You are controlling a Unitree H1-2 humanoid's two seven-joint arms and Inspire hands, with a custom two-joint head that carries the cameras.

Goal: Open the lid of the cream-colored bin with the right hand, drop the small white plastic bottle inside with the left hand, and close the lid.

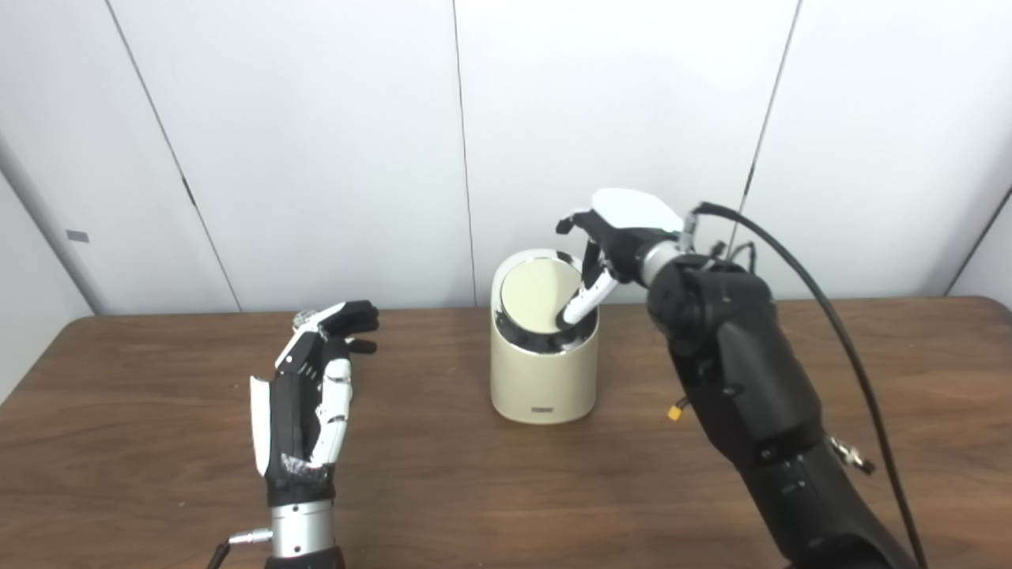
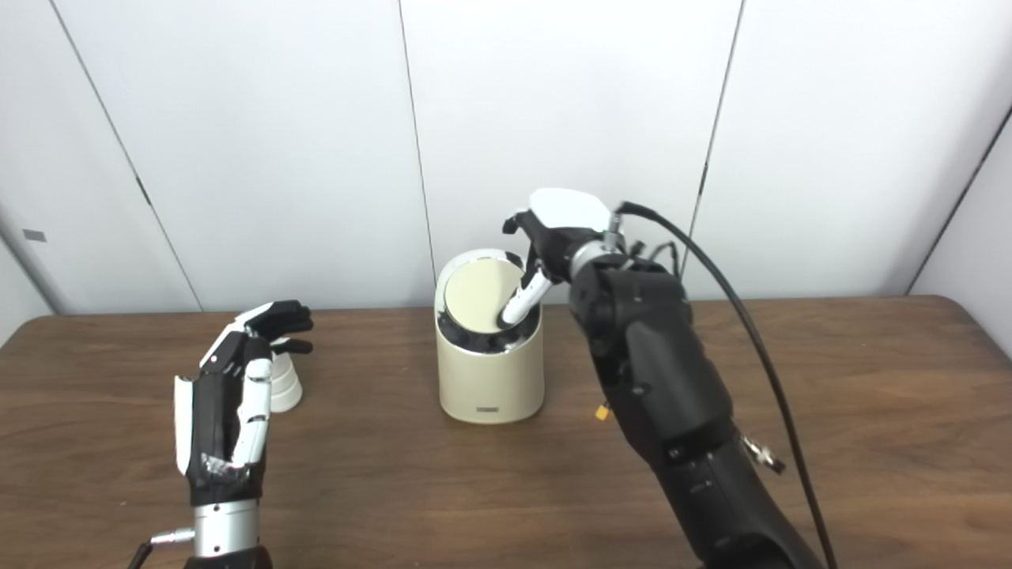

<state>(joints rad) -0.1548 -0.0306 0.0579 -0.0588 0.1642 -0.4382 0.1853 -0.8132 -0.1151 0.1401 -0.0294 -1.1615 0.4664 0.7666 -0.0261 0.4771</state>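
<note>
The cream-colored bin [image 1: 543, 379] stands in the middle of the wooden table. Its round lid [image 1: 538, 296] is shut, lying flush in the shiny rim, which shows dark reflections at the front. My right hand [image 1: 621, 237] hovers over the bin's right rim, with one outstretched finger [image 1: 581, 304] pressing down on the lid's front right; it holds nothing. The small white plastic bottle [image 2: 285, 385] stands at the left, mostly hidden in the left eye view. My left hand [image 1: 312, 379] is open just beside it, fingers pointing away, not gripping it.
The brown table [image 1: 506, 490] runs up to a white panelled wall [image 1: 316, 142]. A black cable [image 1: 830, 316] arcs from my right wrist along the forearm. Bare tabletop lies in front of the bin and at the far right.
</note>
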